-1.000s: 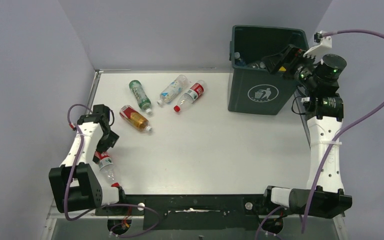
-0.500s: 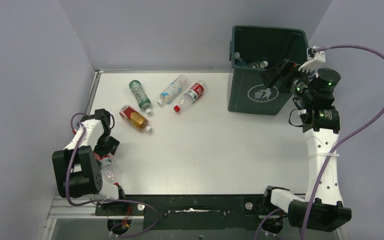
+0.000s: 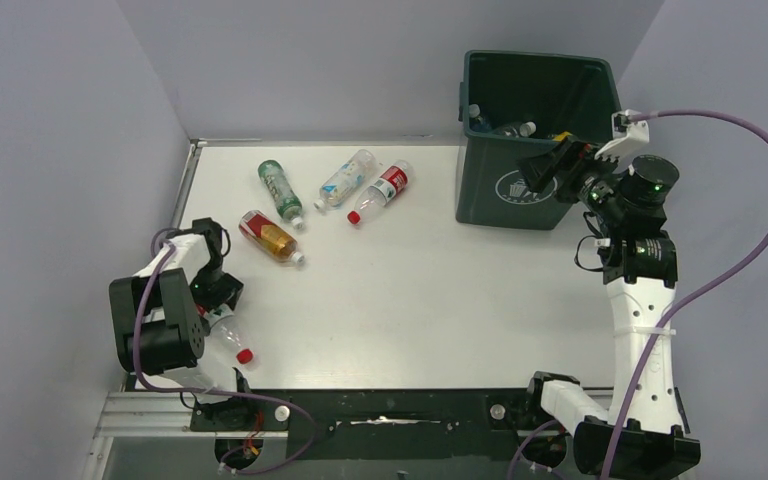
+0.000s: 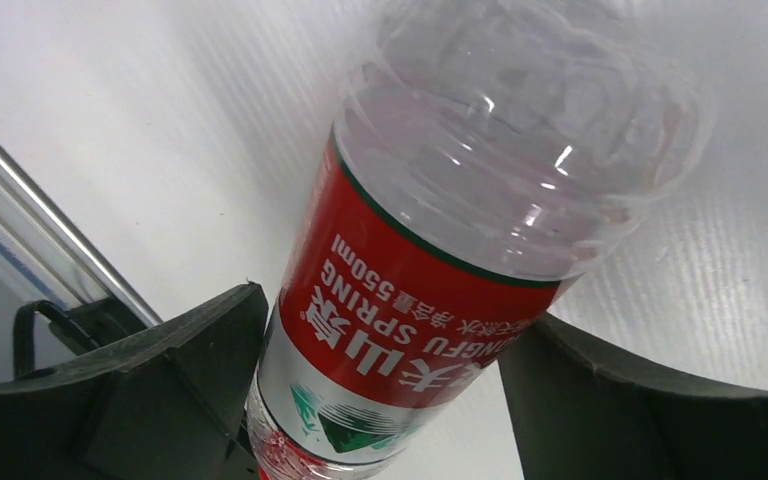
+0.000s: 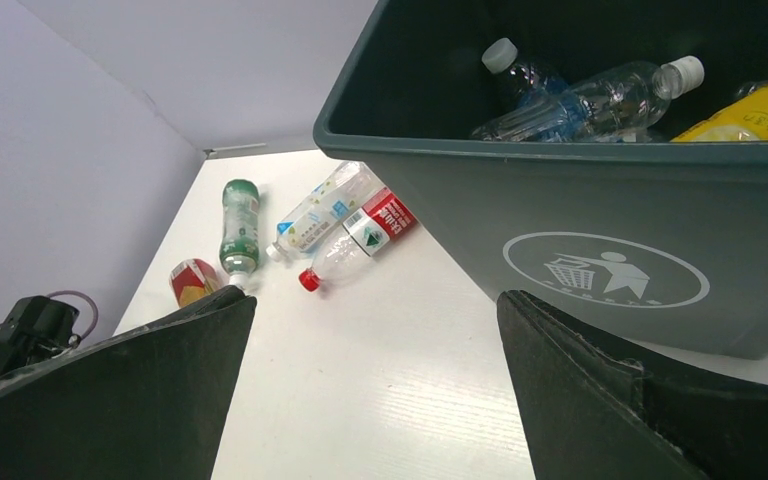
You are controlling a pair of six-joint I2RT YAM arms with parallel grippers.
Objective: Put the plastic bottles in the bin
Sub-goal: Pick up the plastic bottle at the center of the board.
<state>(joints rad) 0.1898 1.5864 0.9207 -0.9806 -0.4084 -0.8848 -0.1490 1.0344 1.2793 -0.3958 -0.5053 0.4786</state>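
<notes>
1. The left arm was folded tightly back over its own base, at the corner of the bench diagonally opposite the bin, with the wrist turned down towards the surface.
2. The left jaws were set on either side of a clear bottle with a red cap, which was lying on the bench well apart from the bin. Whether the jaws were pressing on it could not be told.
3. The right arm was stretched forward just to the right of the bin, with the wrist bent towards the bin's front right corner. The right jaws were spread wide with nothing between them.
4. On the clear bottle's red label, "550ml" and "SPRING" could be read beside Chinese characters.
5. A white litter symbol was printed on the bin's dark green front.
6. Inside the bin, white-capped bottles and a yellow bottle were seen.
7. Left of the bin, four more were lying on the bench. A red-labelled bottle was nearest the bin, then a blue-and-white-labelled bottle, then a green bottle. An amber bottle with a red label was farthest.
8. The bench was white and matt. It was enclosed by pale lilac-grey walls behind and beside the bin, and a metal rail was fitted along the edge opposite the bin.
</notes>
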